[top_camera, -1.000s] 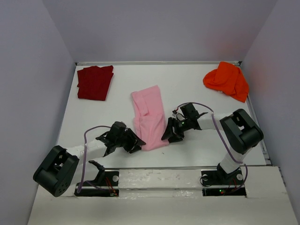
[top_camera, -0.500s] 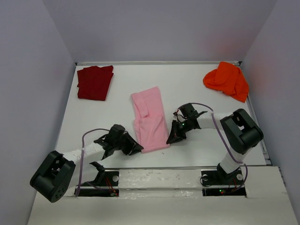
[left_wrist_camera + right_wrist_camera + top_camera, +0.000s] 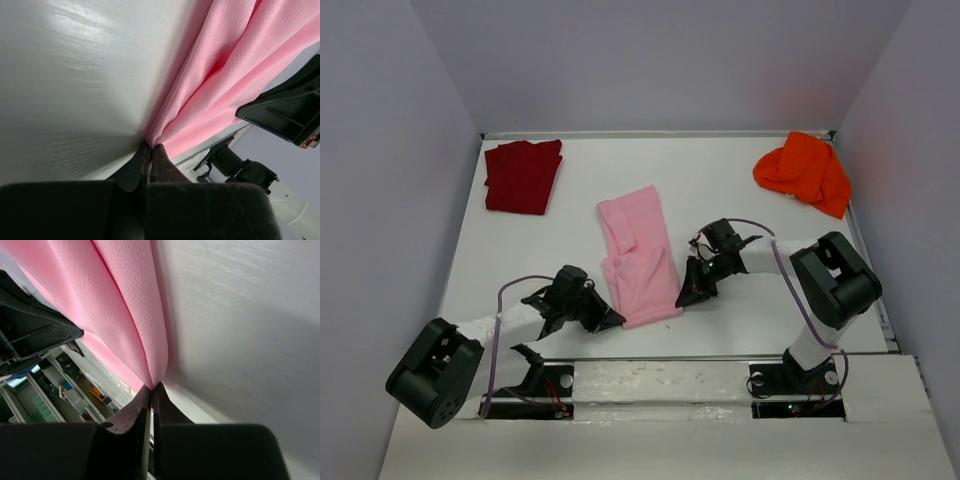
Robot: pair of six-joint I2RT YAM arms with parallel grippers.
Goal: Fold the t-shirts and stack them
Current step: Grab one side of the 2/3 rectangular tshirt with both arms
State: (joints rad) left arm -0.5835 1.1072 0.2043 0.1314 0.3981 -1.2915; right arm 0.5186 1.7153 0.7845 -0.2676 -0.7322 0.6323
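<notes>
Now the pink shirt [image 3: 638, 262] lies toward the near edge of the table [image 3: 510, 260]. The left gripper [image 3: 612, 319] and right gripper [image 3: 685, 296] each pinch one of its near corners.

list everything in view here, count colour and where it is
light pink cloth t-shirt: one, light pink, folded into a long strip, middle of the table, its near corners pinched
dark red cloth t-shirt: one, dark red, folded flat, far left corner
bright orange cloth t-shirt: one, bright orange, crumpled in a heap, far right corner
white table: one, white, under all three shirts
left gripper: one, black, shut on the pink shirt's near left corner
right gripper: one, black, shut on the pink shirt's near right corner
</notes>
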